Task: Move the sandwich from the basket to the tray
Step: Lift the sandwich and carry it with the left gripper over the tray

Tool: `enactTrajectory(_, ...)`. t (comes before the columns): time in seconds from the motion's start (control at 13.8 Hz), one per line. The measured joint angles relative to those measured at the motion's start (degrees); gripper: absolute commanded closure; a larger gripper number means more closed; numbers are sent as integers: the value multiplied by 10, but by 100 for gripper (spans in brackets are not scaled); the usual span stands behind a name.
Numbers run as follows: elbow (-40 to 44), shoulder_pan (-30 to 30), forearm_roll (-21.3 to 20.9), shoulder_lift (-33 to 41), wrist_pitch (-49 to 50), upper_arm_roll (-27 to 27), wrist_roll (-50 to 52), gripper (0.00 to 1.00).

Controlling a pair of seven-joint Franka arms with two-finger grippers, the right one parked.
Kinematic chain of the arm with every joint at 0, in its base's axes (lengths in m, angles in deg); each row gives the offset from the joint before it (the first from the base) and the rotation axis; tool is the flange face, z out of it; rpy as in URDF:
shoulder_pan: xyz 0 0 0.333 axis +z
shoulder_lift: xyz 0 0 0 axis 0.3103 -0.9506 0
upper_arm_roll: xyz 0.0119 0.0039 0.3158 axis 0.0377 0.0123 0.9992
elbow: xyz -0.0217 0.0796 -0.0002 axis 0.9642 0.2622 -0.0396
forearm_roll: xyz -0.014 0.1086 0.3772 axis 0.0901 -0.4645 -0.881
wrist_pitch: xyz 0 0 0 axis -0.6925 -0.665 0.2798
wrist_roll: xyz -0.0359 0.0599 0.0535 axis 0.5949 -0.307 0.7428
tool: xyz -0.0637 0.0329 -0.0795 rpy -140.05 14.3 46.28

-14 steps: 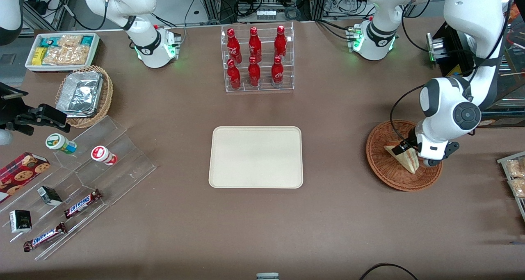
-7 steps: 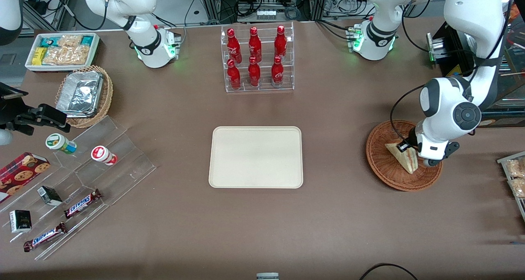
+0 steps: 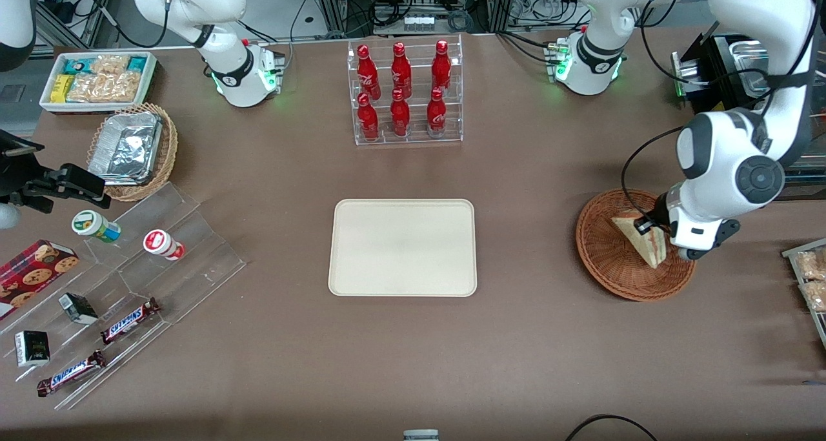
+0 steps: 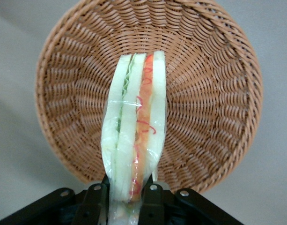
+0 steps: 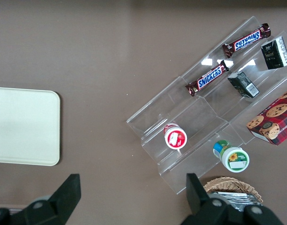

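The tray lies flat on the table with nothing on it, well away from the claw toward the parked arm's end. Between tray and claw there is only bare table.

Nearer the claw sits the basket, directly beneath it; in the wrist view the basket's woven floor shows all round the load.

The claw hangs over the basket, clenched on the sandwich. The wrist view shows the sandwich standing on edge, its filling side toward the camera and one end pinched between the two fingers. The wedge looks clear of the wicker, though whether its lowest tip touches the basket cannot be told.

The step in hand seems to be the lift out of the basket: the grasp is made and the carry has not begun. The next move calls for raising the sandwich until it clears the basket rim, then travelling sideways over the table to the tray. The bread looks soft and is held only at one end, so a steady pace should keep it from sagging or slipping. Over the tray, lower it close before letting go.
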Motion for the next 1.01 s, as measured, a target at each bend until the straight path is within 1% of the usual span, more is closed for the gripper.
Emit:
enactTrajectory(0.22,57,-18,-8,17,93,-3,-1,78)
enactTrajectory(0.43,112,-48,-9,20,159,-6,-1,78)
enactTrajectory(0.8,171,-115,-7,20,202,-9,2,78)
enactTrajectory(1.01,183,-161,-5,19,203,-10,9,78)
